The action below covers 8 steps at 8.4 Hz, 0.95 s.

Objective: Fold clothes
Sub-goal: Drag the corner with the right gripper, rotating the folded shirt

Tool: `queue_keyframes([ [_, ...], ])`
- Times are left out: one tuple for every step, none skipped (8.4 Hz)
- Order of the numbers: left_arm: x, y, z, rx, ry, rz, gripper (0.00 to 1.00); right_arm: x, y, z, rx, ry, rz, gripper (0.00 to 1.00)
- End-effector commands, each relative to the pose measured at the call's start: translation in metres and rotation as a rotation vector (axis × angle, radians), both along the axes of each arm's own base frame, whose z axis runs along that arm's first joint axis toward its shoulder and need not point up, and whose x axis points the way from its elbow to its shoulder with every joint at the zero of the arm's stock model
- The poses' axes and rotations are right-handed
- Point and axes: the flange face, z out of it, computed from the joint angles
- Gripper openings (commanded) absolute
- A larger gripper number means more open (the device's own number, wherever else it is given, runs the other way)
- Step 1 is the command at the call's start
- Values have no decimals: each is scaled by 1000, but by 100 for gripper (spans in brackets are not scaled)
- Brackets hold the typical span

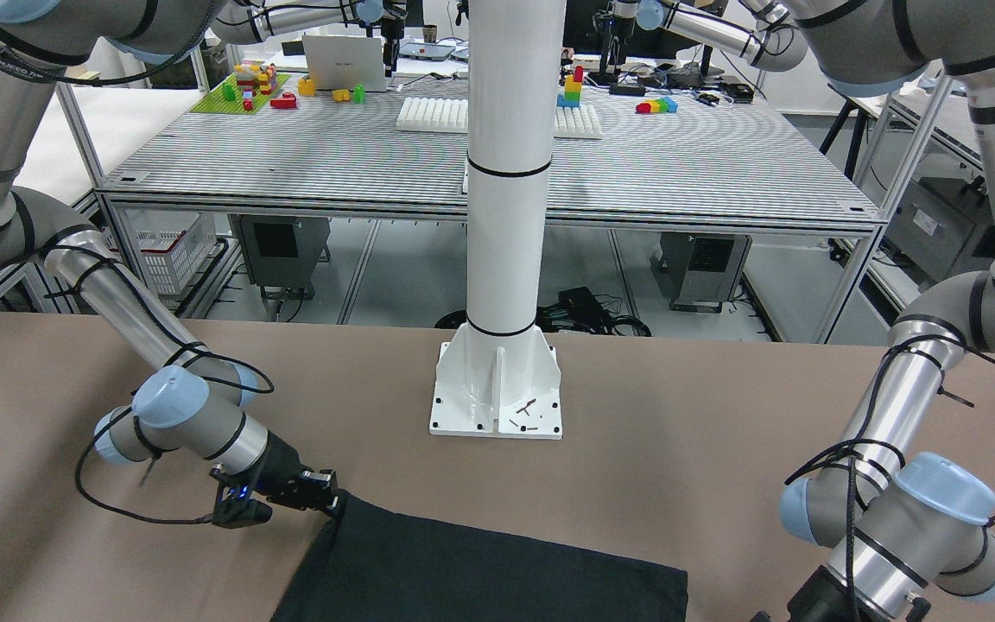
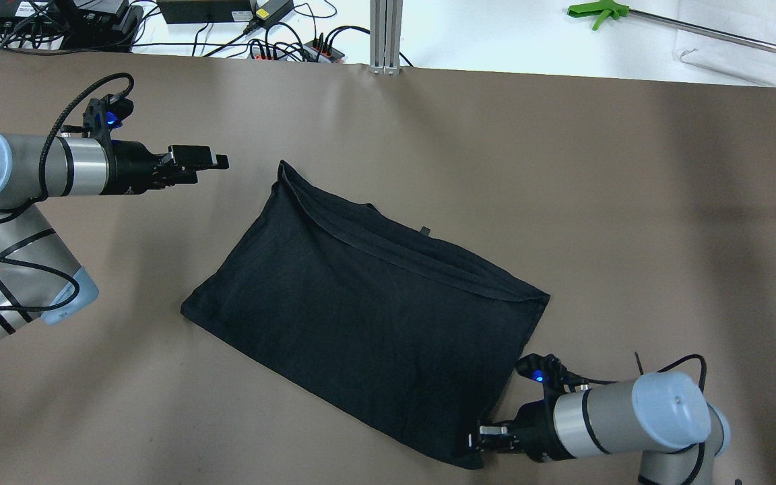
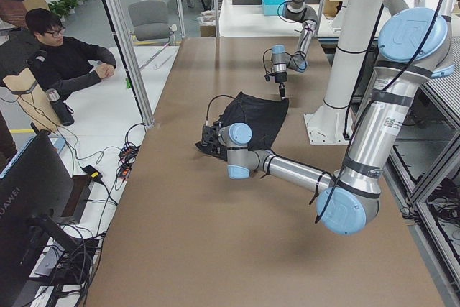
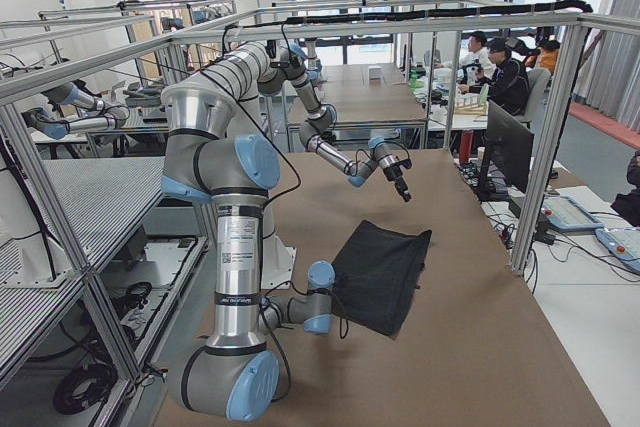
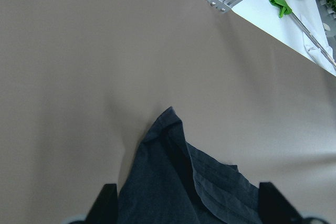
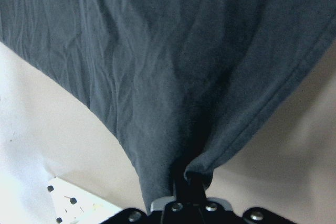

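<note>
The black cloth (image 2: pixel 361 303) lies folded flat on the brown table, set at a slant, with layered edges along its far side. My right gripper (image 2: pixel 474 441) is shut on the cloth's near right corner; the right wrist view shows the fabric (image 6: pixel 157 51) bunched into the jaws. In the front-facing view it (image 1: pixel 333 503) sits at the cloth's (image 1: pixel 480 570) corner. My left gripper (image 2: pixel 219 162) is open and empty, a short way left of the cloth's far left corner. In the left wrist view the fingers (image 5: pixel 107 203) stand wide apart with that corner (image 5: pixel 168 124) ahead of them.
The white pole's base plate (image 1: pixel 497 389) stands bolted to the table on the robot's side of the cloth. Cables and a power strip (image 2: pixel 294 47) lie beyond the far edge. A seated person (image 3: pixel 65 59) is beside the table.
</note>
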Motion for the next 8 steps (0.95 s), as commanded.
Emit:
queue_keyframes([
  [-1, 1, 5, -4, -3, 1, 94, -35, 71, -29, 35, -54, -12, 0],
  [-1, 2, 7, -5, -4, 1, 94, -38, 74, -35, 38, -65, -9, 36],
  [-1, 1, 7, -6, -5, 1, 94, -40, 73, -38, 40, -69, 1, 94],
  [0, 1, 8, -9, -7, 3, 94, -36, 68, -33, 40, -63, 17, 94],
  [1, 2, 8, -9, -7, 6, 94, -26, 57, -20, 38, -40, 37, 94],
  [0, 2, 8, -9, -7, 6, 94, -9, 36, -15, 38, -35, 62, 94],
  [1, 2, 9, -11, -8, 11, 94, 11, 17, -13, 33, -35, 52, 94],
  [-2, 2, 9, -13, -7, 17, 94, 38, -18, -12, 23, -28, 62, 94],
])
